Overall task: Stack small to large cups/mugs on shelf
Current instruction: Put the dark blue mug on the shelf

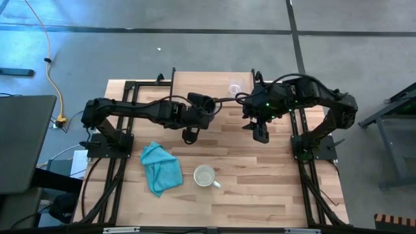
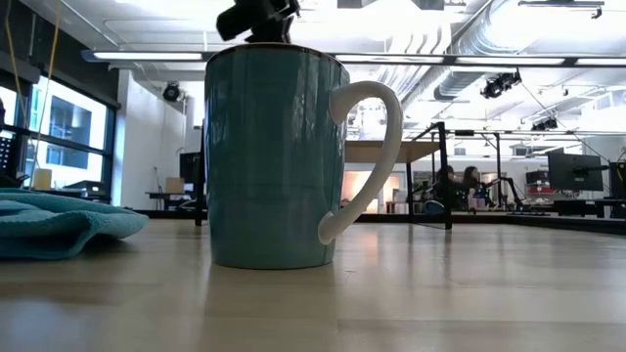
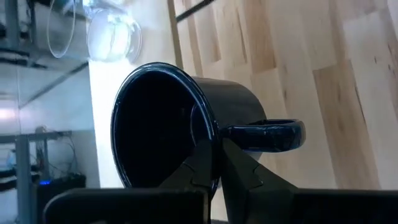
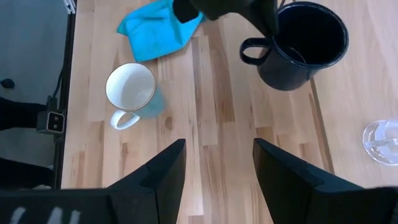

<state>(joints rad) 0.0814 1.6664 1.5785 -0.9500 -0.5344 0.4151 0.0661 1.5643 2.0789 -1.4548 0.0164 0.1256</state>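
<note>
Left arm reaches in from frame left in the high view, elbow bent, wrist near table centre. Left gripper [image 3: 214, 168] is pinched on the rim of the black mug [image 3: 180, 118], one finger inside the wall, one outside, just beside the handle; mug is tipped, mouth toward the wrist cam, nothing visible inside. In the right wrist view the same black mug [image 4: 305, 43] sits at upper right of frame with the left arm's dark body over its handle side; whether it is lifted off the wood or resting, can't tell.

Right arm comes in from frame right, folded, its wrist at centre-right of the high view. Right gripper [image 4: 214, 174] hangs above bare tabletop [image 1: 260, 169], fingers part open, holding nothing.

Clear glass cup [image 1: 235, 86] stands near the table's top edge, centre, betw. the two arms; it looks empty and shows again at the right edge of the right wrist frame [image 4: 382, 140]. The larger mug [image 1: 205, 175], teal outside and white inside w/ a white handle, stands upright lower-centre, empty, well apart from both grippers. In the low view it fills frame centre [image 2: 274, 156], handle to the right. Teal cloth [image 1: 159, 168] lies crumpled just left of it, not touching.

Beyond the table: desks, monitors and seated people [image 2: 460, 186], far right background.
</note>
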